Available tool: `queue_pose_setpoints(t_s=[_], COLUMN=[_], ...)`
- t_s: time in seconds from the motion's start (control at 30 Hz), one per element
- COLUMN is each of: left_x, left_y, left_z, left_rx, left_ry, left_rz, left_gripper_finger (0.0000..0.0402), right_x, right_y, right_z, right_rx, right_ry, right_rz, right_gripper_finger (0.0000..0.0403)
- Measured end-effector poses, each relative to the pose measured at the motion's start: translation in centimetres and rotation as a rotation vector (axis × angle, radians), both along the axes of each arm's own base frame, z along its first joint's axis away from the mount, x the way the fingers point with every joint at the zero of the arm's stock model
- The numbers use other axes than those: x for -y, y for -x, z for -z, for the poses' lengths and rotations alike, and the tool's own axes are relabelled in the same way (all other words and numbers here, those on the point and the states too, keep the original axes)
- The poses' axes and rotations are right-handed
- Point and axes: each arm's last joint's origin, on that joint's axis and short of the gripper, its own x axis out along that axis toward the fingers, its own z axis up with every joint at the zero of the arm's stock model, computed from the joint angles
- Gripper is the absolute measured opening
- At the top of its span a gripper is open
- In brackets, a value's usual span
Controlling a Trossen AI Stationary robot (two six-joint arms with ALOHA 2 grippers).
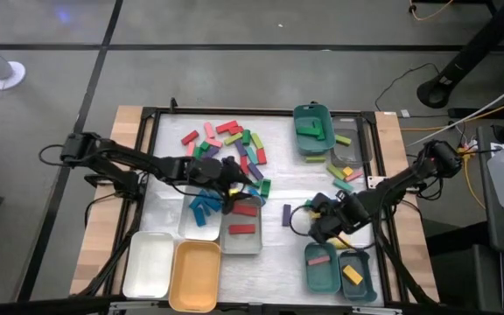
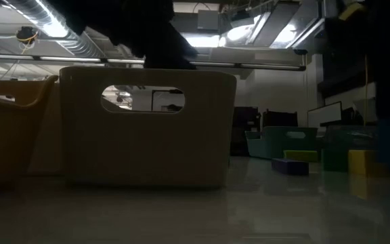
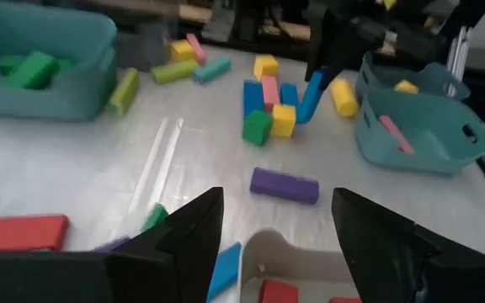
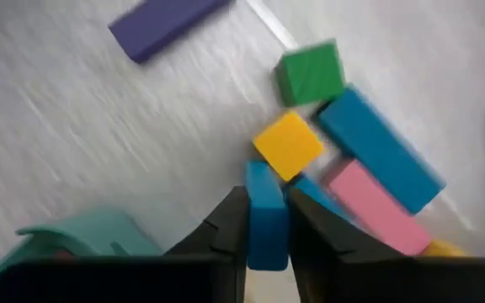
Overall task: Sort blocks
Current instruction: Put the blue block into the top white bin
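Blocks in many colours lie scattered at the table's far middle. My left gripper is open and hovers over the grey trays, which hold blue and red blocks. My right gripper is shut on a blue block, at a small cluster of yellow, green, blue and pink blocks lying on the table. A purple block lies flat between the two grippers. My right gripper pinches the blue block between its two fingers, which come from above, slanting down. The block sits tilted in the hold, and its lower end points at the table beside the yellow block. I cannot tell whether that end touches the table.
A teal tray with green blocks stands at the far right. Two teal trays at the near right hold a pink and a yellow block. A white tray and an orange tray stand at the near left edge.
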Motion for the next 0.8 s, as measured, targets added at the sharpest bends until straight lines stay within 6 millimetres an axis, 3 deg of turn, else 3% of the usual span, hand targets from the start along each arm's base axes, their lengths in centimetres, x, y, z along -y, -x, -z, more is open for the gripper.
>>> queue_pose_setpoints(t_s=[0.23, 0.5, 0.63, 0.8], left_x=[-0.9, -2.3, -3.5, -4.8], left_y=[2.8, 6.3, 8.1, 9.9], left_z=[-3.0, -5.2, -5.7, -5.9], left_rx=[0.012, -0.019, -0.054, -0.1], left_ry=[-0.001, -0.012, -0.063, -0.066], left_rz=[-0.033, -0.179, -0.361, -0.523], left_gripper_finger=[0.0211, 0.0211, 0.0211, 0.0211], right_x=[2.6, 5.3, 6.5, 7.4], right_y=[-3.2, -8.5, -11.5, -15.4], right_z=[-4.6, -9.1, -9.6, -7.8], right_rx=[0.122, 0.542, 0.744, 0.9], right_ry=[0.126, 0.301, 0.306, 0.295], right_rz=[-0.186, -0.426, -0.542, -0.647], right_gripper_finger=[0.0056, 0.0073, 0.0066, 0.0063])
